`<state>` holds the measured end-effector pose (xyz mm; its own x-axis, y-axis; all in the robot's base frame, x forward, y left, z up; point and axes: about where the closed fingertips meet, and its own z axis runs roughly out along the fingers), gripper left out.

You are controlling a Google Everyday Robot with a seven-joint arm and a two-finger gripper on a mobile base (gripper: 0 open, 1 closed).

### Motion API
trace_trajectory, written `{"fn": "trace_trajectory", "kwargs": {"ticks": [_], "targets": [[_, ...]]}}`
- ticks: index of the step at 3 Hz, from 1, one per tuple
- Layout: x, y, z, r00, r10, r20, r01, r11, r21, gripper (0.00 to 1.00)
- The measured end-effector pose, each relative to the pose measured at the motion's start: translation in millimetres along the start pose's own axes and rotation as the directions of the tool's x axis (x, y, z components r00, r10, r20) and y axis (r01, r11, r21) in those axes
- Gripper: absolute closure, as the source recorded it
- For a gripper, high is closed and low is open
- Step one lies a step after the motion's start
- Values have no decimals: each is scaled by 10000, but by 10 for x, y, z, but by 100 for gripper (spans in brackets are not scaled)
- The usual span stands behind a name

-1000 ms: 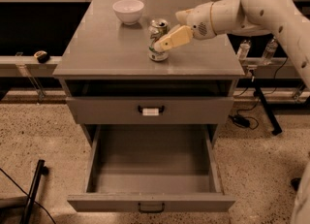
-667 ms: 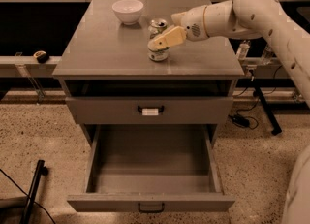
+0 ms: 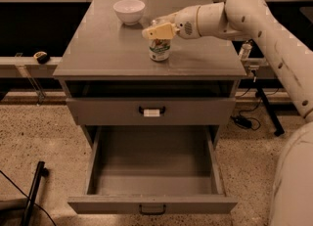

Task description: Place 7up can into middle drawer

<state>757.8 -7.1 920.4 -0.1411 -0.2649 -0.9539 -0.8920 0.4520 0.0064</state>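
The 7up can (image 3: 160, 50) stands upright on the cabinet top (image 3: 107, 49), near its middle. My gripper (image 3: 155, 29) comes in from the right on the white arm (image 3: 220, 17) and sits at the can's upper part, covering its top edge. The middle drawer (image 3: 151, 173) is pulled wide open below; it is deep, grey and holds nothing. Its front has a small dark handle (image 3: 152, 210) without a tag.
A white bowl (image 3: 129, 11) stands at the back left of the cabinet top. The drawer above is shut and has a white label on its handle (image 3: 151, 111). Cables and a stand leg (image 3: 266, 107) lie at the right. A dark bar (image 3: 34, 191) lies on the floor at the left.
My gripper has moved left and in over the can's top from its right side. The can has stayed in place.
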Motion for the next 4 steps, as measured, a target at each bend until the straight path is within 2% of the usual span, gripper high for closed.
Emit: {"fn": "trace_trajectory", "kwargs": {"ticks": [1, 2, 3, 4], "targets": [[-12, -28, 34, 9994, 202, 295, -201, 9998, -38, 65], [-91, 29, -198, 9940, 58, 1093, -7, 9990, -457, 88], [-236, 333, -741, 9810, -1003, 1659, 1122, 9916, -644, 100], [-144, 735, -1302, 9742, -1535, 1654, 1646, 9848, -553, 100]]}}
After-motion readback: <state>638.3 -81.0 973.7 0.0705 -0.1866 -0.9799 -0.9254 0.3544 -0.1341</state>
